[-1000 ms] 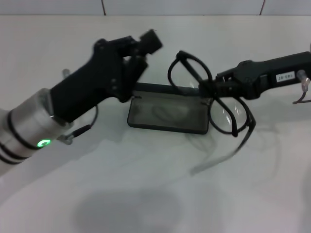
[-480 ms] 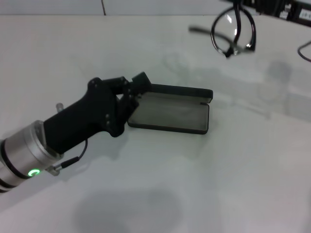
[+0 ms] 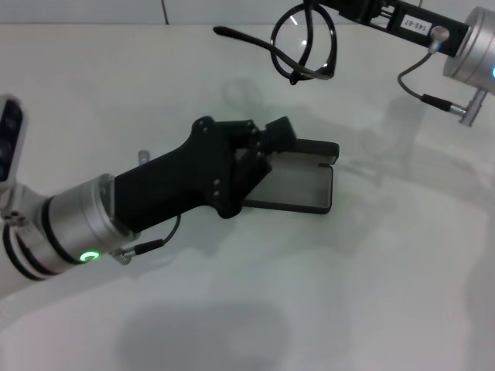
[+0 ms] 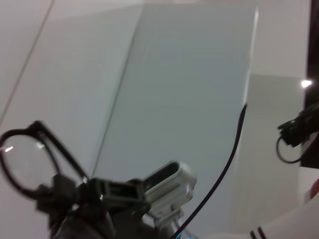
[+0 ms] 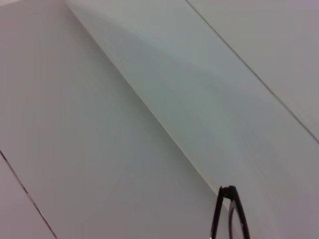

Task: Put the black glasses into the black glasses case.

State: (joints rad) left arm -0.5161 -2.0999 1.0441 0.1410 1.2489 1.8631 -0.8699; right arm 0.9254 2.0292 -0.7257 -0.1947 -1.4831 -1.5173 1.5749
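Nearest to me, the left gripper (image 3: 271, 143) is held over the far-left part of the black glasses case (image 3: 305, 182), which sits open on the white table (image 3: 348, 294) with its grey lining showing and its lid raised along the far edge. The gripper's black body covers a good part of the case's left half. Its fingertips overlap the lid in the view, but I cannot tell how high they are or how far the jaws are parted, nor whether they truly pinch the lid.

Beyond the case, well apart from it and high up, the right gripper (image 3: 352, 9) holds the black glasses (image 3: 305, 42) in the air, jaws closed on the frame near the lens, one slim arm of the glasses sticking out to the left.

The risk, as I judge it: the left gripper blocks the opening, so the glasses coming down could strike it or land half out. A dangling arm might also catch the lid, or the case could slide if pressed unevenly.
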